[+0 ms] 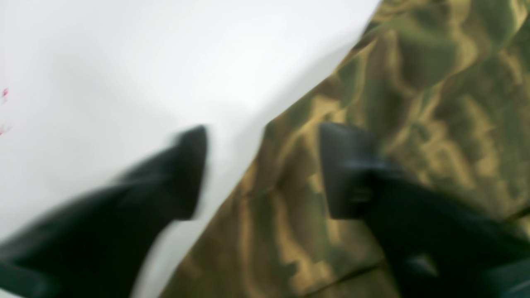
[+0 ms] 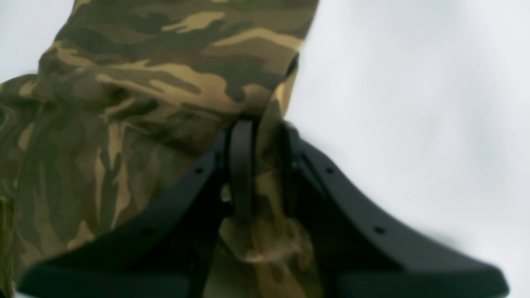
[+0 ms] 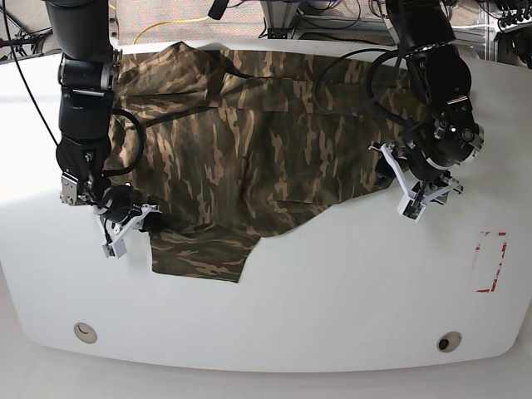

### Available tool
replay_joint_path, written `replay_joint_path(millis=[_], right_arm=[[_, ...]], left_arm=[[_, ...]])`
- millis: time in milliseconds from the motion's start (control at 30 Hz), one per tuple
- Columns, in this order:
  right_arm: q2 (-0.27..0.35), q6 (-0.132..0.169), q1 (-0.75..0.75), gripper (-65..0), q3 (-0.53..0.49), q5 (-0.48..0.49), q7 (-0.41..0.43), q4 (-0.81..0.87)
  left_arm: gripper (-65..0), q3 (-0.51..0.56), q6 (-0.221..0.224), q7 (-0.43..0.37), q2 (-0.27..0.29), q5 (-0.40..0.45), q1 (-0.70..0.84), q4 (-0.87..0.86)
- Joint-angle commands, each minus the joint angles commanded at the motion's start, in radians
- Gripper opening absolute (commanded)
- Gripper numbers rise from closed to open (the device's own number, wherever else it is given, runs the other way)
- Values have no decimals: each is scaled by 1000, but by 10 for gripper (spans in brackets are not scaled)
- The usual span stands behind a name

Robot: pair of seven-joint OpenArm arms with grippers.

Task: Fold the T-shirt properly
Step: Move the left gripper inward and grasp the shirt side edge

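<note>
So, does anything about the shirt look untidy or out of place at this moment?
Yes. The T-shirt lies rumpled and askew on the table, its lower edge slanting unevenly. The right gripper pinches a bunched fold; the left gripper is open over the edge.

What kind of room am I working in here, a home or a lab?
Probably a lab: a bare white worktable, loose cables and metal frames behind it, and only the camouflage-print T-shirt laid out.

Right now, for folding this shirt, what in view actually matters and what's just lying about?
Belongs to the job:
- T-shirt, spread on the table
- right gripper, shut on a T-shirt edge
- left gripper, open over the shirt's edge

Just lying about:
- red marking on the white table
- cables behind the table
</note>
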Motion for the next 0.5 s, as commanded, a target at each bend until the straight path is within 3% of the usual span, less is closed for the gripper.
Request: replay_joint_path(millis=[67,267,433,500], right_arm=[[-3,0,0,-549,0,0,0,0],[-5,0,0,-550,0,0,0,0],[-5,0,0,-550,3,0,0,0],[-5,0,0,-552,3,2,0,0]], left_arm=[[-172,0,18,0,0,0,-25,-31],[-172,0,6,2,0,0,-95,-198],[-175,2,-43,2,-2,0,-123,-282],[-207,2,-44,2,-2,0,-123,-299]])
